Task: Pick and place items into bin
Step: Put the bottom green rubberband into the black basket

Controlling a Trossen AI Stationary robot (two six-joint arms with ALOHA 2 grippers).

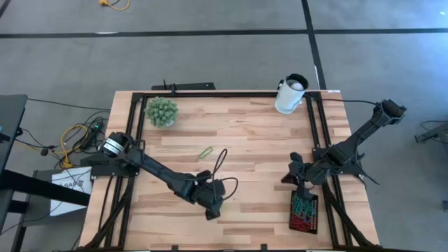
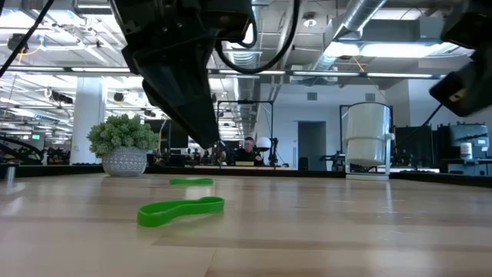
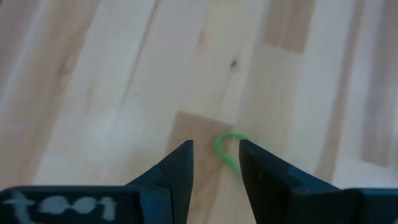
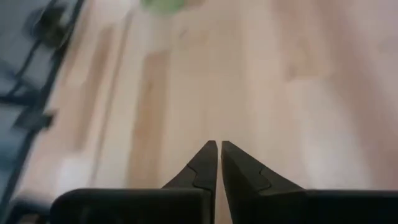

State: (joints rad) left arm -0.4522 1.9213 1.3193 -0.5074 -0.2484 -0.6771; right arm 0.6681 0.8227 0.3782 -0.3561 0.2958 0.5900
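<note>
High view: the left gripper (image 1: 212, 208) is seen low over the desk (image 1: 231, 126) at about six o'clock from a green rubber band (image 1: 205, 152) lying near the desk's middle. In the left wrist view the fingers (image 3: 180, 168) are parted, with nothing held, and a green band (image 3: 227, 149) lies on the wood just ahead of the gap. A pick appears to be in hand; the next move calls for the fingers to be lowered astride the loop and closed on it. The right gripper (image 1: 297, 170) hangs at about twelve o'clock from the bin (image 1: 304, 212), its fingers (image 4: 208, 163) nearly touching and empty. Many red, green and blue bands are already heaped in the bin. Whether anything is in the white cup (image 1: 290, 95) cannot be told.
</note>
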